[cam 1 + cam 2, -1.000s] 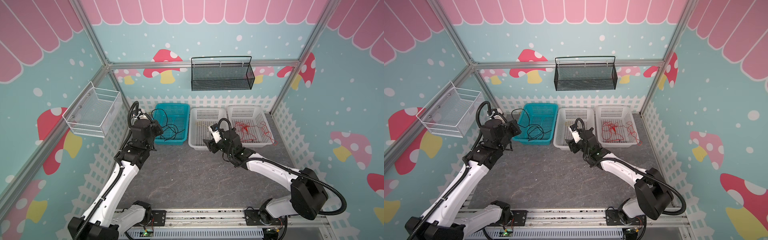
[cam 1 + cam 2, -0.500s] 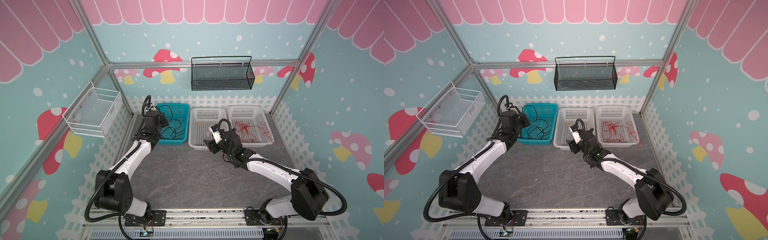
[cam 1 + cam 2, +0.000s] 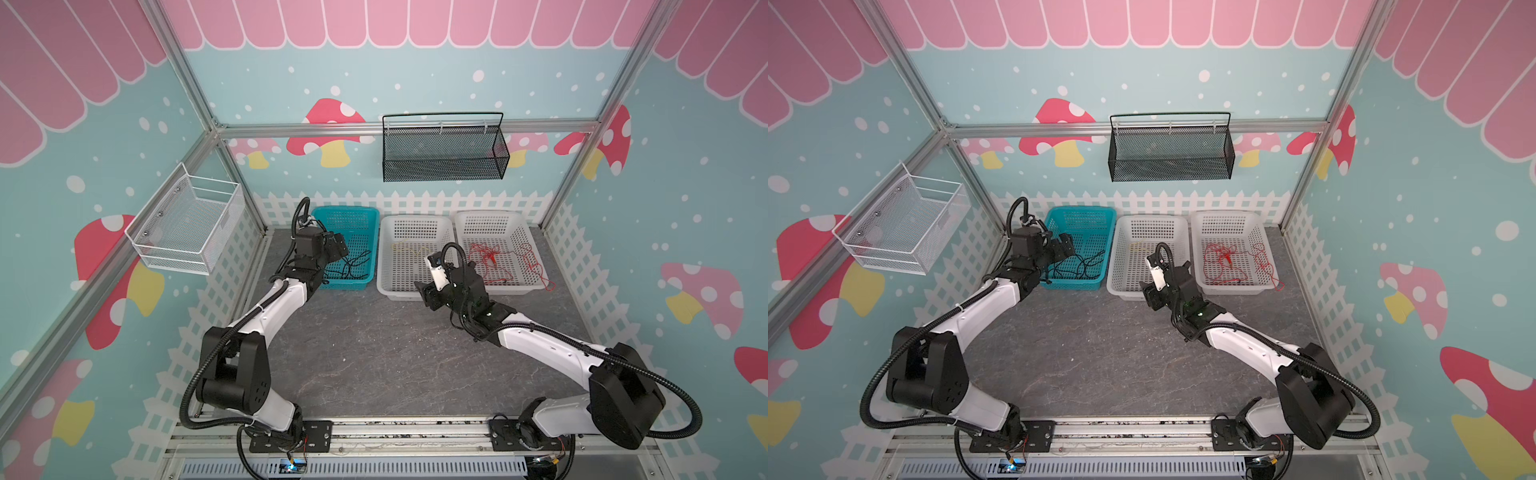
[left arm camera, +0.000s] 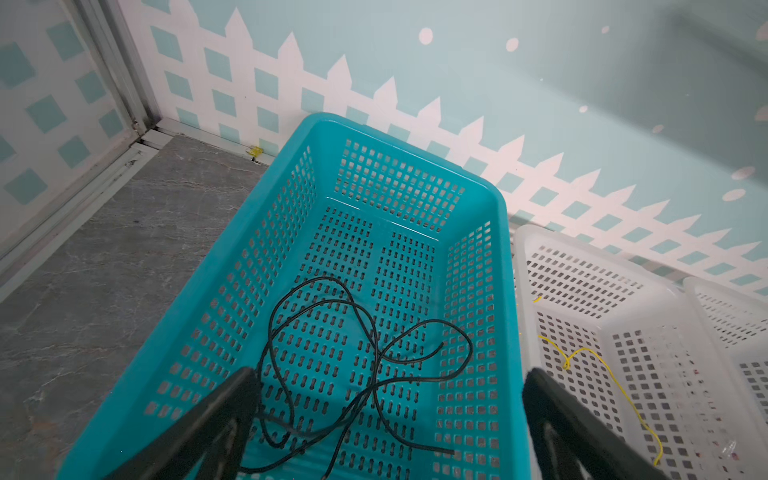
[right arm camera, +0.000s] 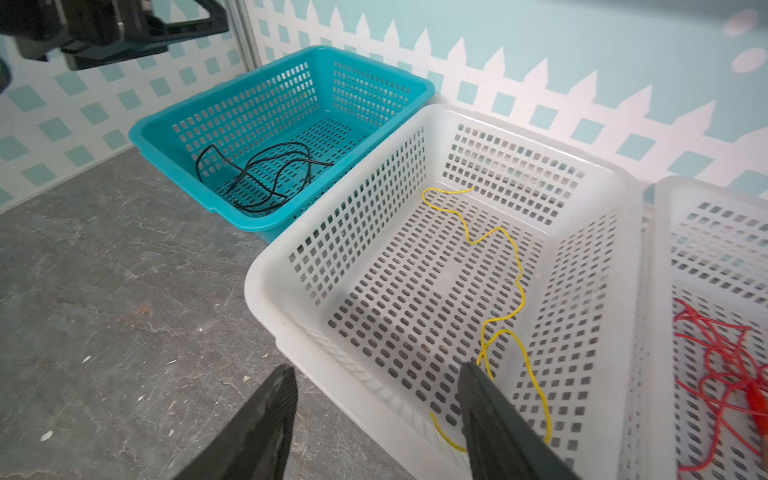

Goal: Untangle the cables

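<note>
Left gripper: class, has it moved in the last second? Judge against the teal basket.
Yes. The left gripper has gone from the near-left corner of the teal basket farther back, over its left side.

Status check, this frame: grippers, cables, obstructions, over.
Left gripper open above teal basket, black cable loose inside. Right gripper open, empty, at middle white basket, yellow cable inside. Red cable in right basket, loop spilling over rim. Nothing blocking.

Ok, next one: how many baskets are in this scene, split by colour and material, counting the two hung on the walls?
Teal plastic basket: 1
White plastic baskets: 2
White wire wall basket: 1
Black mesh wall basket: 1
Total: 5
</note>
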Controlling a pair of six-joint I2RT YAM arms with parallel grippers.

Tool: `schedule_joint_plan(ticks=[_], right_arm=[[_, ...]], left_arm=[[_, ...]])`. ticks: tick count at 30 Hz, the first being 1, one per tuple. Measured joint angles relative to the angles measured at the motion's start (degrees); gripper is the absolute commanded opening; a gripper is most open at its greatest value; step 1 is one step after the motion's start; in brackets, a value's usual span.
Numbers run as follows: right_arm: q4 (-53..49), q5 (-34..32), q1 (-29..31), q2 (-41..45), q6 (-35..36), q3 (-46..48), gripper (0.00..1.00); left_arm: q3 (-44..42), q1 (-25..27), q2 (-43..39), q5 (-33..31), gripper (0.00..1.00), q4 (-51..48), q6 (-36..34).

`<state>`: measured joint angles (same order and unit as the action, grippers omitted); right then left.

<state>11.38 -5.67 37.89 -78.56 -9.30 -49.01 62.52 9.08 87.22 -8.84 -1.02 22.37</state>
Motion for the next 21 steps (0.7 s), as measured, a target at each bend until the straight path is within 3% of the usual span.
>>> schedule_joint_plan(ticks=[6,14,19,21], right_arm=[[-3.5,-7.4,-2.0,2.6,0.4,1.6,0.7],[-5.0,-19.1,-13.2,10.0,0.7,10.5,0.78],[-1.5,-22.2,-17.3,8.6,1.8,15.4,0.89],[1.7,-22.3,-20.2,8.5,2.1,18.6,0.99]], left_arm=[[-9.4,0.0,-8.6,-6.9,0.99,-1.2,-0.3],[-23.2,0.0,-16.5,-18.0,0.99,-0.8,-2.4],[-29.4,0.0,-19.3,-19.6,0.99,2.2,-4.6],[-32.1,0.0,-21.1,-19.7,0.99,5.4,-6.0]])
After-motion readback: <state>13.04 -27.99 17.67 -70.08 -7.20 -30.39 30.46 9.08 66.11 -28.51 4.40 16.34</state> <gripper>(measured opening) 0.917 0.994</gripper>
